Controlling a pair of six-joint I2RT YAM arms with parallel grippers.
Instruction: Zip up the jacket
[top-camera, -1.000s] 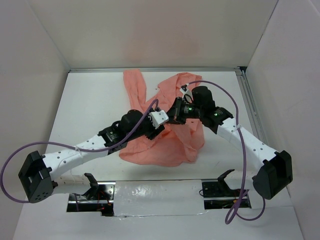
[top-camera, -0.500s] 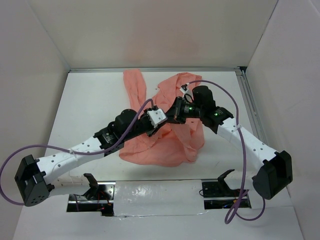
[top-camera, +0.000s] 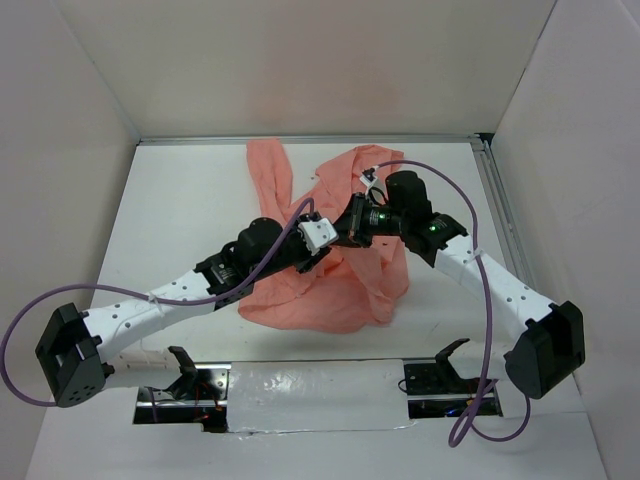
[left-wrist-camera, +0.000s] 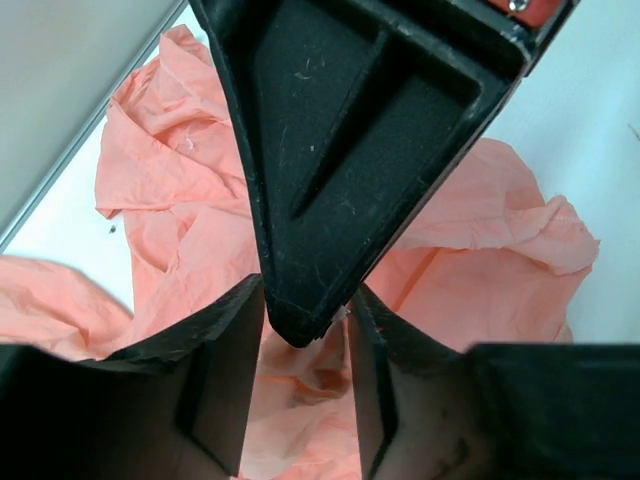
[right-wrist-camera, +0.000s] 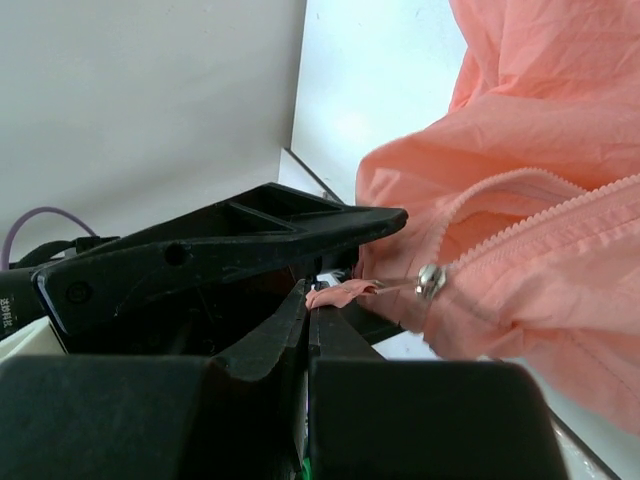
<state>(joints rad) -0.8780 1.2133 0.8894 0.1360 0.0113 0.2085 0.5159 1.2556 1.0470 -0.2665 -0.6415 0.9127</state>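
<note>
One wrinkled salmon-pink jacket (top-camera: 330, 295), seemingly unzipped

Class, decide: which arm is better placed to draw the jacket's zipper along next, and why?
Probably right: the right gripper is shut on the zipper pull tab of the jacket; the left gripper stands open.

Item: white table (top-camera: 185, 205), which we find walled by pale panels (top-camera: 300, 70) on three sides. Lying on it: one salmon-pink jacket (top-camera: 325, 300), crumpled, mid-table, one sleeve reaching towards the far edge. We also note a silvery strip (top-camera: 320, 390) at the far edge.
</note>
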